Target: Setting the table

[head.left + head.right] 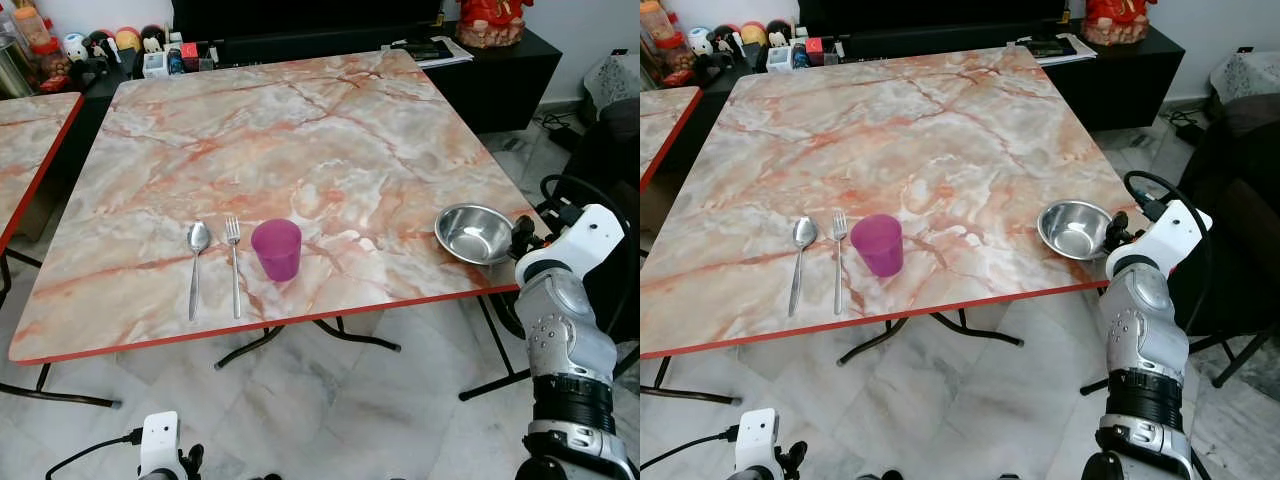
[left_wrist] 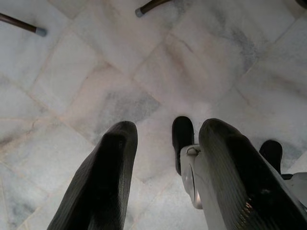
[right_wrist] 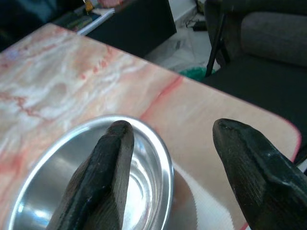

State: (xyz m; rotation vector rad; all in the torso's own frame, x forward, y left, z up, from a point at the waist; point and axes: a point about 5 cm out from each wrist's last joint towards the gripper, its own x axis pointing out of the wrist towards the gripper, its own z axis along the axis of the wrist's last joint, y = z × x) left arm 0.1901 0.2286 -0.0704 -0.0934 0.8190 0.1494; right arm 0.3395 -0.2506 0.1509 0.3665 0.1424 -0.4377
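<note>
A steel bowl [image 1: 474,233] sits near the front right corner of the marbled table [image 1: 300,130]. My right gripper [image 3: 172,125] is open and straddles the bowl's rim: one finger [image 3: 108,163] hangs over the inside, the other is outside by the table's corner. It shows beside the bowl [image 1: 1076,229] in the head views. Further left along the front edge stand a purple cup [image 1: 276,248], a fork [image 1: 234,265] and a spoon [image 1: 197,260], side by side. My left gripper [image 2: 163,127] hangs open over the floor tiles.
A second marbled table [image 1: 30,130] stands at the left. A black cabinet [image 1: 500,75] with jars, figures and papers runs along the back. A dark chair [image 1: 615,150] is close on the right. Metal table legs [image 1: 300,340] cross underneath.
</note>
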